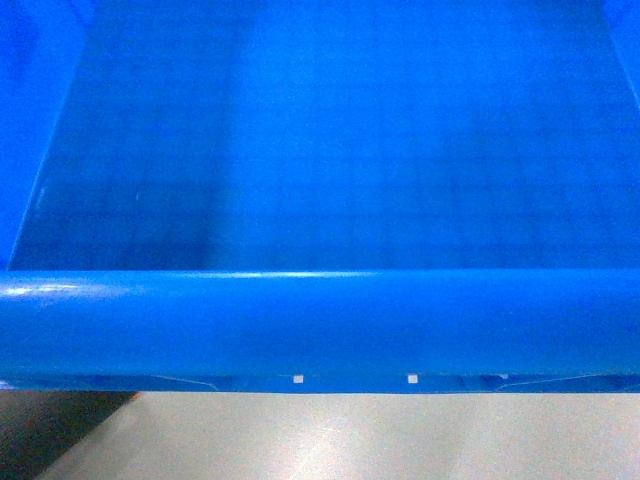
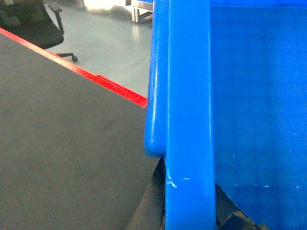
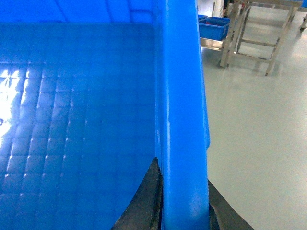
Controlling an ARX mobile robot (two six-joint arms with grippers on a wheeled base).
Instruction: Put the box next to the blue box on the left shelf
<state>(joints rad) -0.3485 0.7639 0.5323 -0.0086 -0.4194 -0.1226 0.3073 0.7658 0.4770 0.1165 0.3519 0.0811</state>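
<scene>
The big bright-blue rectangular plastic crate point(image 1: 320, 150) fills the head view almost edge to edge, its thick rounded near rim running straight across, pale floor showing below. So it rides up off the ground, carried between the two arms, with the grid-embossed floor of the crate open to the camera.

On the left side, the left pincer point(image 2: 189, 211) sits astride the crate's left rim: dark fingers point(image 2: 148, 211) show on the outside of the wall and another dark piece inside, the blue rim running up between them. It reads as clamped on that rim. The right pincer point(image 3: 184, 211) mirrors it, one dark finger inside, one outside, closed on the right rim.

The relation that matters here is that the crate spans between the two pincers, each holding an opposite side rim, so neither arm is nearer and any move has to be shared, both going together and level.

The views differ. The left wrist camera shows a dark grey mat point(image 2: 62, 143) edged by a red strip point(image 2: 120, 91) and a black office chair point(image 2: 33, 24) beyond. The right wrist camera shows pale floor, a grey metal frame point(image 3: 254, 33) and a small blue bin point(image 3: 213, 26) far off. No roller shelf shows in any view, so I judge the carry is not yet at its target.
</scene>
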